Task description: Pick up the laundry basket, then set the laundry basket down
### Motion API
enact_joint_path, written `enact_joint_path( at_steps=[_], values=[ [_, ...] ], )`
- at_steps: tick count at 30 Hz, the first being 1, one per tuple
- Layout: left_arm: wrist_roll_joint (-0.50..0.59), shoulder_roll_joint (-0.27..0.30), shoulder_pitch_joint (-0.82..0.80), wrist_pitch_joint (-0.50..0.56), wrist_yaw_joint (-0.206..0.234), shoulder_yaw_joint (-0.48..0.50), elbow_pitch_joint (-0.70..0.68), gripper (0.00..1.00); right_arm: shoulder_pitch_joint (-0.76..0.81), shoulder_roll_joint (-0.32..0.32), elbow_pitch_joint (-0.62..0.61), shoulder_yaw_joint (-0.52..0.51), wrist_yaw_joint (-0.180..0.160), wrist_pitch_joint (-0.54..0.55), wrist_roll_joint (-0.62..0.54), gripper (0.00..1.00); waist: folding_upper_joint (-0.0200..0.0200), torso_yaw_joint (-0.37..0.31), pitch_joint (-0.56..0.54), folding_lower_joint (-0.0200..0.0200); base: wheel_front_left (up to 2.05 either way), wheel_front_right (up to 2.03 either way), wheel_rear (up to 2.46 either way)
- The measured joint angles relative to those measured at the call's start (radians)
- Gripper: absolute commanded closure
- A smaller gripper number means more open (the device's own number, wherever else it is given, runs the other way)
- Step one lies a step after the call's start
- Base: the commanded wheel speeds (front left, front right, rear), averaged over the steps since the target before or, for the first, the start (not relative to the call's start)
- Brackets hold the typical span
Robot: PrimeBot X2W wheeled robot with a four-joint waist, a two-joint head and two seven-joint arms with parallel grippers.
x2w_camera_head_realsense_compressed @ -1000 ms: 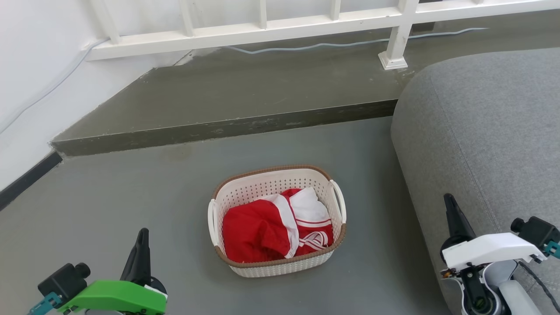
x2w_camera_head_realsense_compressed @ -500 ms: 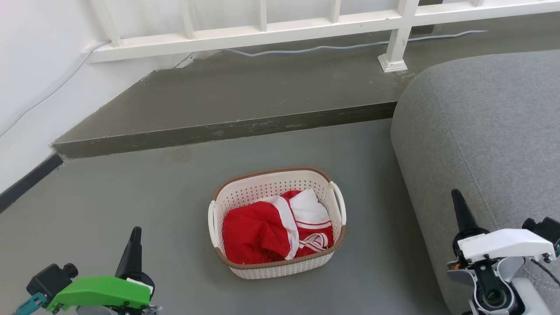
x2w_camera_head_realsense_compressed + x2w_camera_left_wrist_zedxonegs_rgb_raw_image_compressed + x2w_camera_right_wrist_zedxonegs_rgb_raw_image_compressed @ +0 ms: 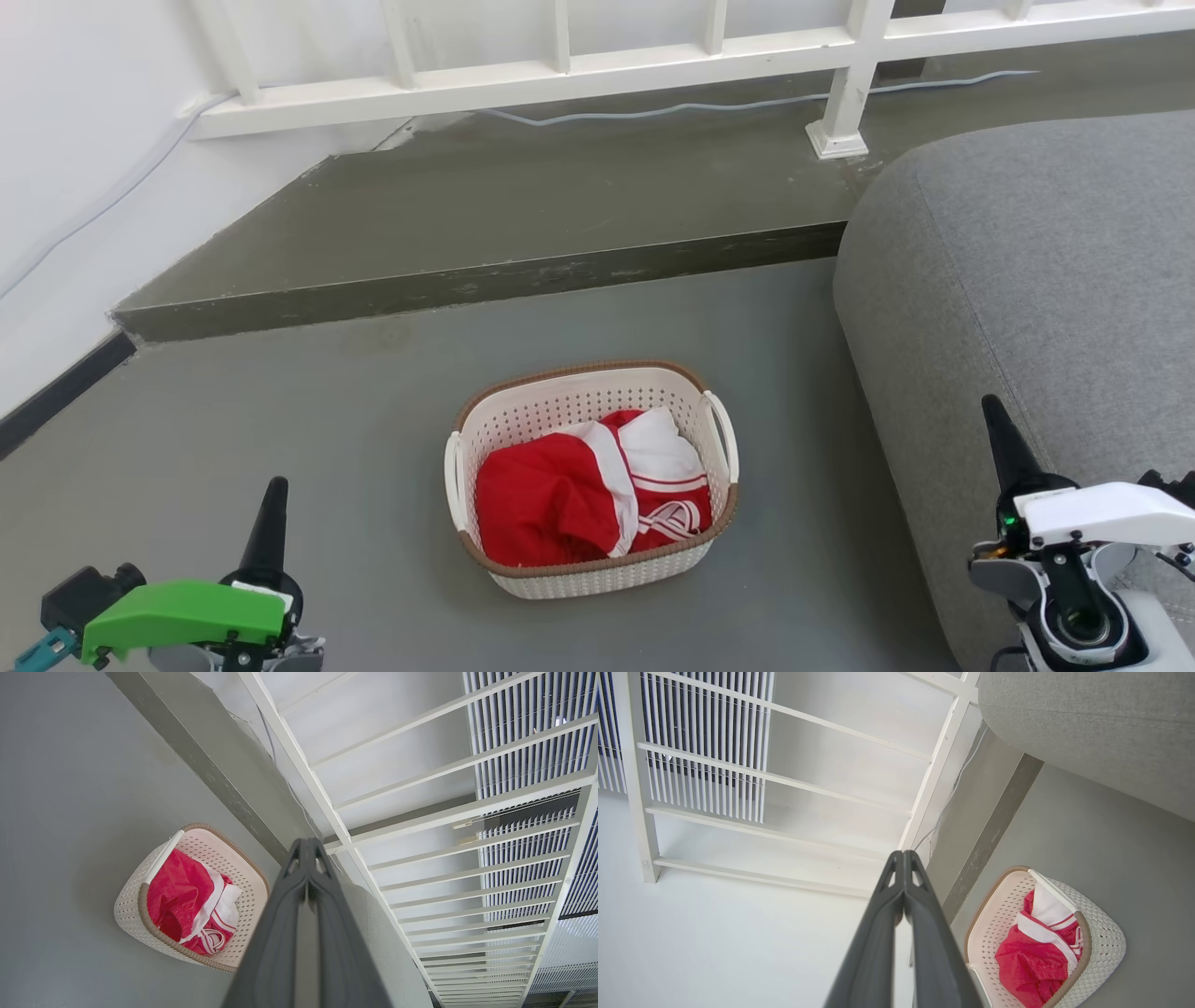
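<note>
Two end effectors sit low in the head view, the left end effector (image 3: 276,487) at lower left and the right end effector (image 3: 993,411) at lower right, each with fingers pressed together, holding nothing. Between them, at lower centre, the laundry basket (image 3: 597,580) rests on the floor (image 3: 280,411) with red and white clothes (image 3: 560,499) inside, near a grey sofa (image 3: 1027,280).

One laundry basket (image 3: 597,577) with two white handles (image 3: 724,431); one red-and-white clothing bundle (image 3: 551,499); two grippers: left gripper (image 3: 274,495), right gripper (image 3: 995,422); one grey sofa (image 3: 1027,280).
</note>
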Motion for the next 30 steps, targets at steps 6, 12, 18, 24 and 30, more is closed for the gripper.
enact_joint_path(
  at_steps=[6,12,18,24,30],
  values=[
    [-0.080,0.001,-0.012,0.012,-0.015,0.011,0.014,1.00,-0.009,0.000,0.007,-0.019,0.010,0.018,0.079,1.00,0.0000,0.000,-0.003,0.0000,0.00,0.00,0.00],
    [-0.160,0.003,-0.023,0.030,-0.025,0.026,0.034,1.00,-0.014,0.000,0.015,-0.037,0.027,0.030,0.157,1.00,0.0000,0.000,-0.006,0.0000,0.00,0.00,0.00],
    [-0.235,0.003,-0.035,0.044,-0.040,0.038,0.050,1.00,-0.021,0.000,0.021,-0.056,0.040,0.048,0.233,1.00,0.0000,0.000,-0.009,0.0000,0.00,0.00,0.00],
    [-0.321,0.004,-0.049,0.059,-0.052,0.054,0.068,1.00,-0.030,0.000,0.028,-0.079,0.056,0.064,0.322,1.00,0.0000,0.000,-0.013,0.0000,0.00,0.00,0.00],
    [-0.368,0.006,-0.057,0.066,-0.063,0.064,0.080,1.00,-0.036,0.000,0.034,-0.089,0.062,0.070,0.365,1.00,0.0000,0.000,-0.014,0.0000,0.00,0.00,0.00]
  ],
)
